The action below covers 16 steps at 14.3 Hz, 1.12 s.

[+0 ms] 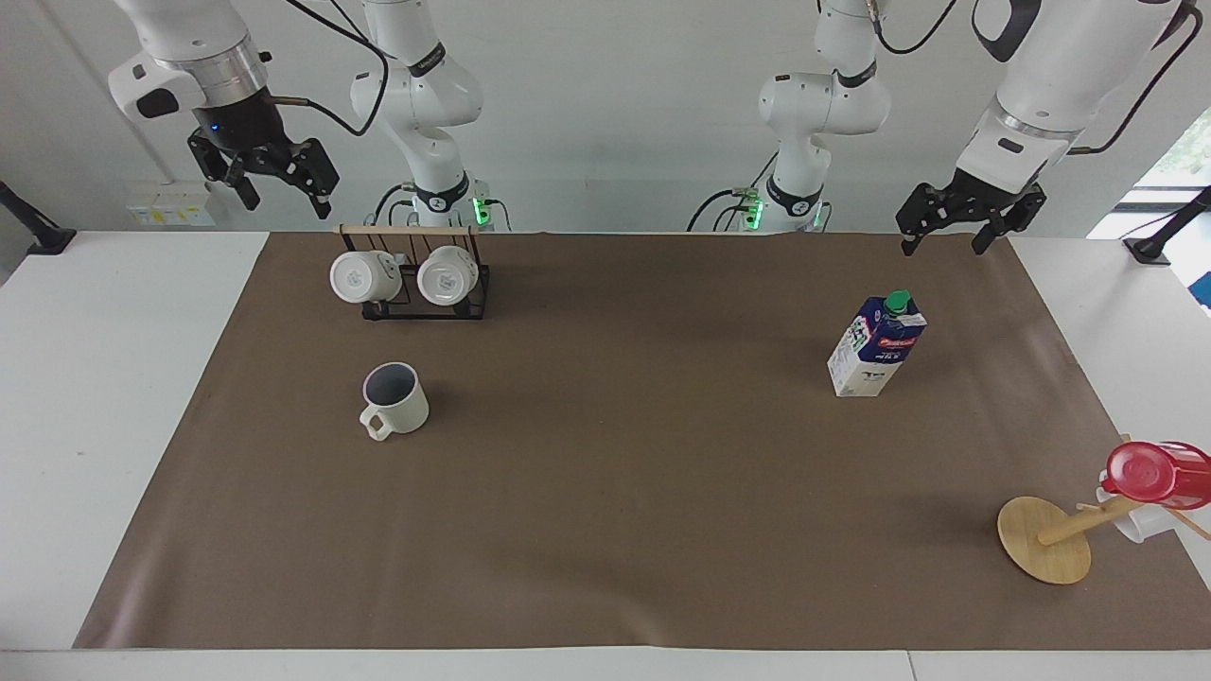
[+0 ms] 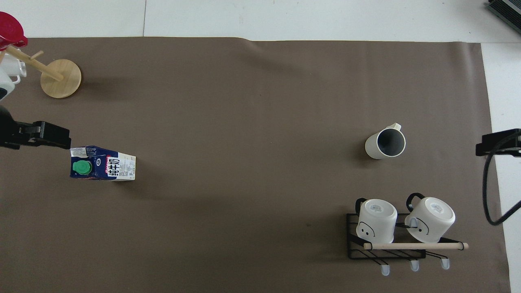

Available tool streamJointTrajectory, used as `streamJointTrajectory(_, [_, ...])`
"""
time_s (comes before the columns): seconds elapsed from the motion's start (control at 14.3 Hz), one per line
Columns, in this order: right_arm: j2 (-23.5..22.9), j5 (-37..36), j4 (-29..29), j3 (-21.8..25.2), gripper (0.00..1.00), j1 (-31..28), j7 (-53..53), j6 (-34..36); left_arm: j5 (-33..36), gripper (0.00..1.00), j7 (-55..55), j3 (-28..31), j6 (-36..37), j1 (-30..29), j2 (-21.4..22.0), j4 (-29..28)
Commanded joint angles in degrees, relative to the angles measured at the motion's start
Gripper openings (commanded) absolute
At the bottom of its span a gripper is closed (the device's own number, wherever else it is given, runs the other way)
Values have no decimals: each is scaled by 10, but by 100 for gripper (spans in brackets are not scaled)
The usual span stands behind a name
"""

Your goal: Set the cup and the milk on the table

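Brown matting covers most of the surface (image 1: 114, 378), and both task items already stand on it. The cup (image 1: 394, 399) sits upright toward the right arm's end, farther from the robots than the black wire rack (image 1: 426, 284) holding two white mugs (image 1: 364, 276). The milk (image 1: 876, 345) stands upright toward the left arm's end, well apart from the cup.

The right gripper (image 1: 274, 180) hangs raised above the surface edge by the rack, fingers spread and holding nothing. The left gripper (image 1: 956, 227) hangs raised over its own end of the surface near the milk, fingers also apart and empty.

Judging by this, placement looks complete. The good finish is to retreat straight up and away, leaving the tall, tippable carton unbrushed, and clear of the wooden mug tree (image 1: 1045, 539) with its red cup (image 1: 1159, 473).
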<state>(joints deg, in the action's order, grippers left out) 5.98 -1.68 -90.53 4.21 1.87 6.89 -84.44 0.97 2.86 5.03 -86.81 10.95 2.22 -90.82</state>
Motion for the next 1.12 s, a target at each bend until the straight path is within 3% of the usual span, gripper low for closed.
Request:
streamJointTrajectory(0.0, [2, -6, -3, -2, 100, -4, -16, 1, 1, 100, 1, 2, 11, 0, 3, 6])
streamJointTrajectory(1.05, [3, -3, -4, -1, 100, -5, -12, 2, 0, 100, 1, 2, 13, 0, 11, 6])
